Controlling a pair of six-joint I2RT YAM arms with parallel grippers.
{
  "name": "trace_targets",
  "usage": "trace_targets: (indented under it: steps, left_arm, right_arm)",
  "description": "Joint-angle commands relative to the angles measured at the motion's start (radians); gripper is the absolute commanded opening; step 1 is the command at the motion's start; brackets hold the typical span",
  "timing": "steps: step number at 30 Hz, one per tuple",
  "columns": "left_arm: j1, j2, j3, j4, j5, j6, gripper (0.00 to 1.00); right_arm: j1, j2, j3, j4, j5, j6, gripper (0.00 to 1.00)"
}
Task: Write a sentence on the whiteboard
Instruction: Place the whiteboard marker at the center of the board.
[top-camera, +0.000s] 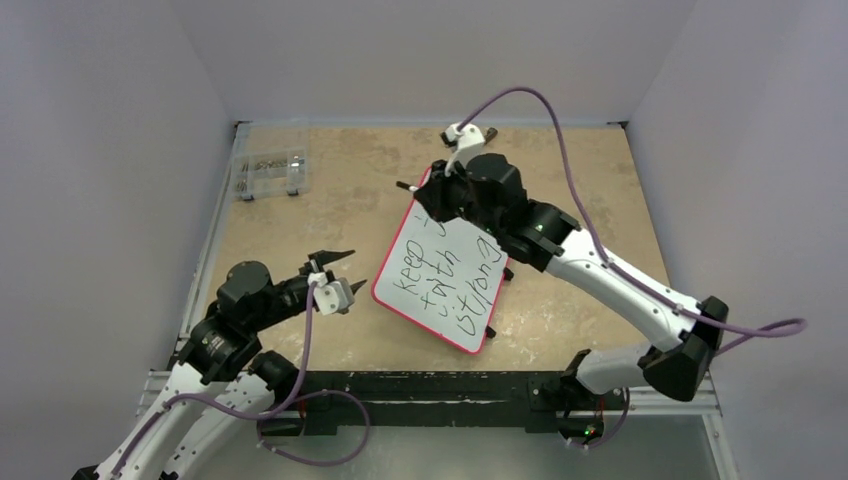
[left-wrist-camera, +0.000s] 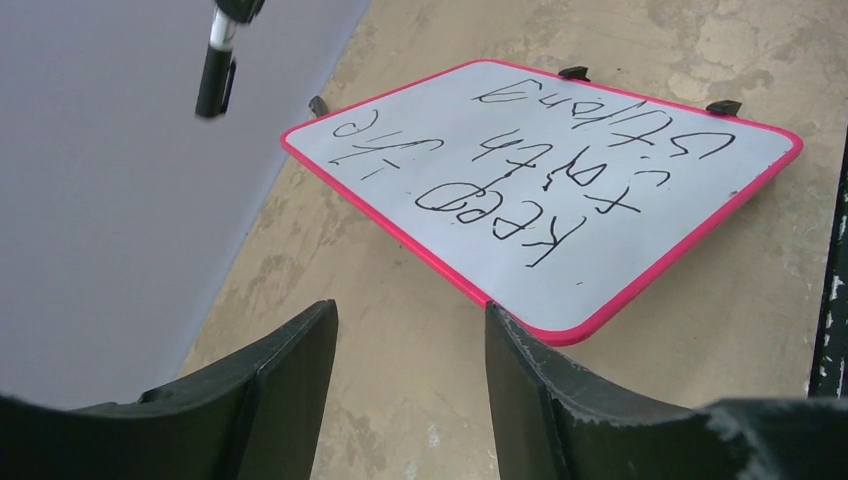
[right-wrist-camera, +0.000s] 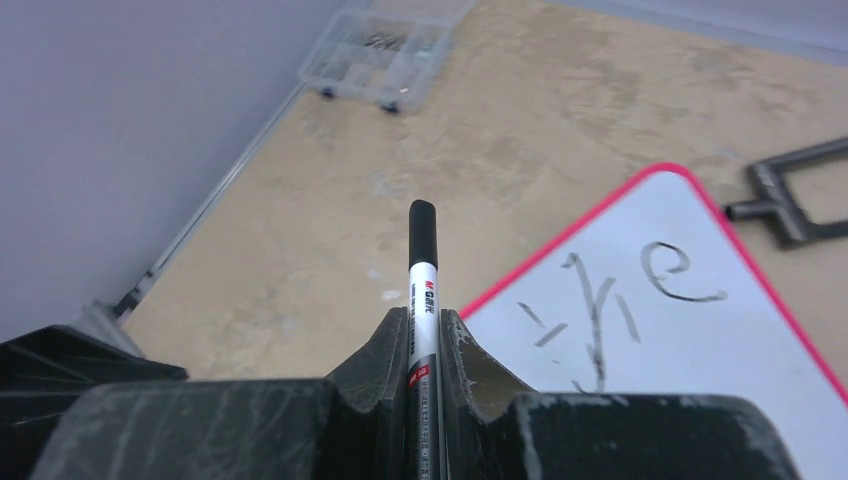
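Whiteboard (top-camera: 466, 338) lies flat on the table (top-camera: 560, 180), about mid-table, turned at an angle, red rim all round.

Top view: the sentence (top-camera: 447, 282) runs across it in black marker, three lines. I read "keep", "faith", "strong"; the far end of line one is under my right arm. My right gripper (top-camera: 437, 205) sits over the board's far corner, and I can't tell its grip from up here. My left gripper (top-camera: 338, 257) is near the board's left edge, apart from it, w/ nothing btw the tips. A clear plastic box (top-camera: 268, 172) sits far left on the table, well apart from the board.

Left wrist view: my two black fingers (left-wrist-camera: 290, 370) are spread, only bare table in the gap. The whiteboard (left-wrist-camera: 690, 200) lies just beyond them. The writing is upside down from here: "keep the", "faith", "strong". Two small black feet (left-wrist-camera: 722, 107) show on its far edge. The marker (left-wrist-camera: 215, 70) hangs top left, in front of the wall (left-wrist-camera: 120, 200), off the board's far corner.

Right wrist view: the right gripper (right-wrist-camera: 423, 330) is pressed tight on the marker (right-wrist-camera: 423, 250), white barrel btw the fingers, black end sticking out ahead. It's over bare table, just left of the board's rim. "the" shows on the board. The box is at the far edge by the wall.
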Motion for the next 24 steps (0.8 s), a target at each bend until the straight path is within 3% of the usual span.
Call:
trace_targets:
  steps: [1, 3, 4, 5, 6, 14, 24]
  left_arm:
    - [-0.003, 0.021, 0.037, 0.069, -0.051, -0.057, 0.57]
    - [-0.002, 0.034, 0.047, 0.077, -0.064, -0.097, 0.67]
    - [-0.002, 0.042, 0.054, 0.075, -0.060, -0.109, 0.87]
    - [-0.003, 0.053, 0.062, 0.074, -0.058, -0.124, 0.96]
    - [-0.003, 0.064, 0.068, 0.075, -0.062, -0.152, 0.99]
    - [-0.002, 0.168, 0.159, 0.059, -0.236, -0.351, 1.00]
    - [0.008, 0.211, 0.194, 0.047, -0.544, -0.462, 1.00]
  right_arm:
    - [-0.065, -0.139, -0.118, 0.045, 0.201, -0.019, 0.00]
    - [-0.085, -0.204, -0.189, 0.040, 0.301, -0.021, 0.00]
    - [-0.091, -0.236, -0.228, 0.039, 0.347, -0.022, 0.00]
    - [-0.098, -0.271, -0.263, 0.041, 0.388, -0.022, 0.00]
    - [-0.103, -0.304, -0.303, 0.042, 0.434, -0.021, 0.00]
    - [-0.132, -0.460, -0.555, 0.026, 0.631, 0.055, 0.00]
    - [-0.252, -0.442, -0.737, 0.081, 0.541, 0.222, 0.00]
